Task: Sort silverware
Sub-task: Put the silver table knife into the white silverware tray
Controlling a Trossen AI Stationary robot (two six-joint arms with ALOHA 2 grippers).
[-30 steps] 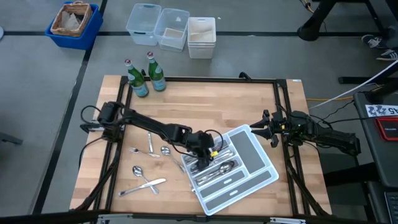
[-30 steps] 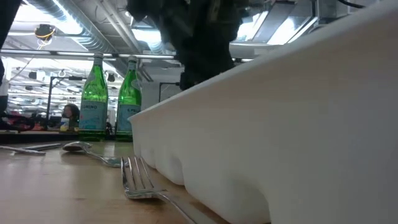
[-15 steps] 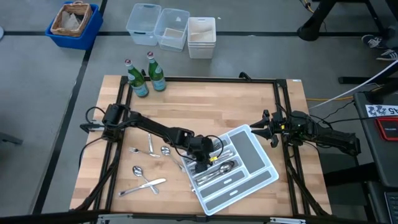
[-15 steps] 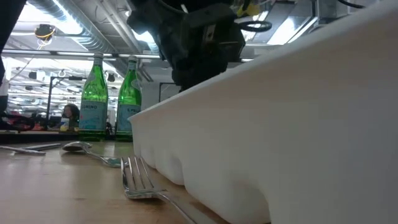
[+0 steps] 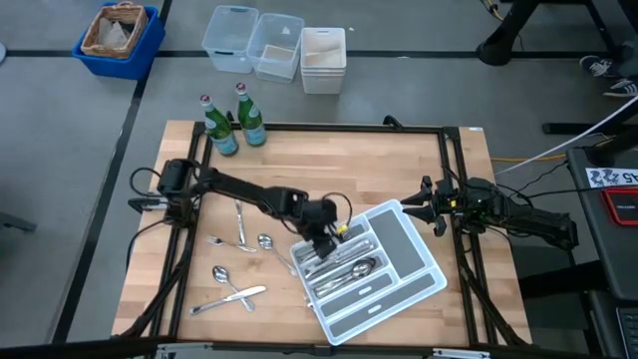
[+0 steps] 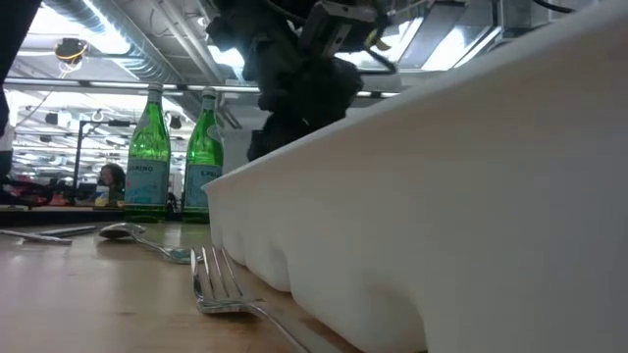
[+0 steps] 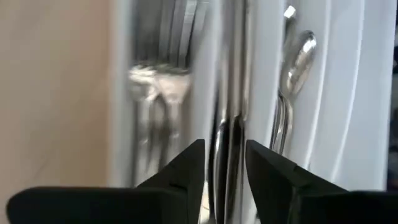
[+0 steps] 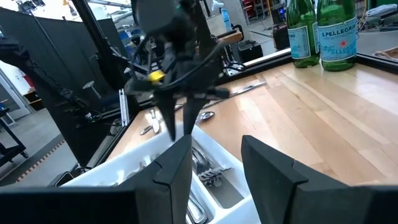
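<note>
The white divided tray (image 5: pixel 407 245) lies at the table's near right, with several forks (image 7: pixel 159 87), a spoon (image 7: pixel 300 55) and other silverware in its left compartments (image 5: pixel 344 271). More silverware lies loose on the wood to its left: a fork (image 5: pixel 239 227), spoons (image 5: pixel 221 272) and a knife (image 5: pixel 231 297). Another fork (image 6: pixel 211 279) lies against the tray's left wall. My left gripper (image 5: pixel 321 240) hovers over the tray's left compartments, fingers pointing down, open and empty (image 7: pixel 224 149). My right gripper (image 5: pixel 431 205) waits open at the table's right edge (image 8: pixel 216 149).
Two green glass bottles (image 5: pixel 235 122) stand at the far left corner of the table. Clear and white bins (image 5: pixel 274 45) and a blue basket (image 5: pixel 118 38) sit on the floor beyond the far edge. Bare wood lies between the bottles and the tray.
My left gripper has dipped down toward the tray's near-left compartments. The tray and the loose silverware have stayed where they were.
</note>
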